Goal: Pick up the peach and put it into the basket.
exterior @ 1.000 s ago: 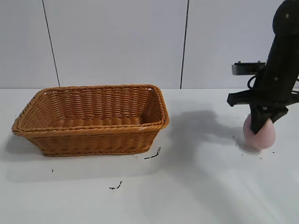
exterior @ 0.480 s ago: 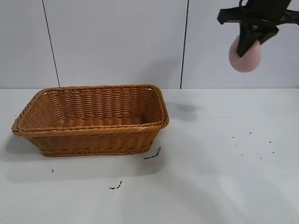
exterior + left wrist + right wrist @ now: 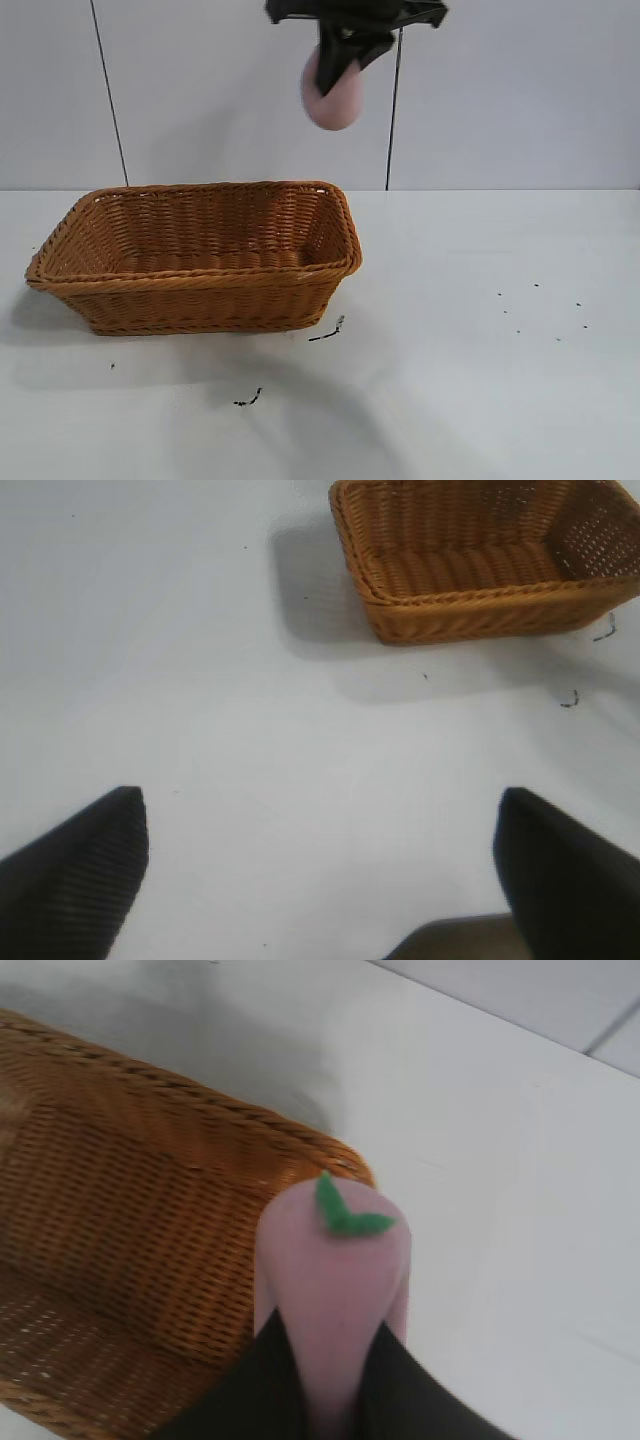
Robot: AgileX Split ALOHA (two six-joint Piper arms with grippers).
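My right gripper is shut on the pale pink peach and holds it high in the air, above the right end of the orange-brown wicker basket. In the right wrist view the peach with its green leaf sits pinched between the two black fingers, over the basket's corner. My left gripper is open and empty over bare table; the basket shows far off in its view. The left arm is out of the exterior view.
The basket stands on a white table and is empty inside. Small dark scraps lie in front of the basket and specks at the right. A pale panelled wall stands behind.
My right gripper lifted the peach off the table at the right, raised it high and carried it left until it hangs over the basket's right end.
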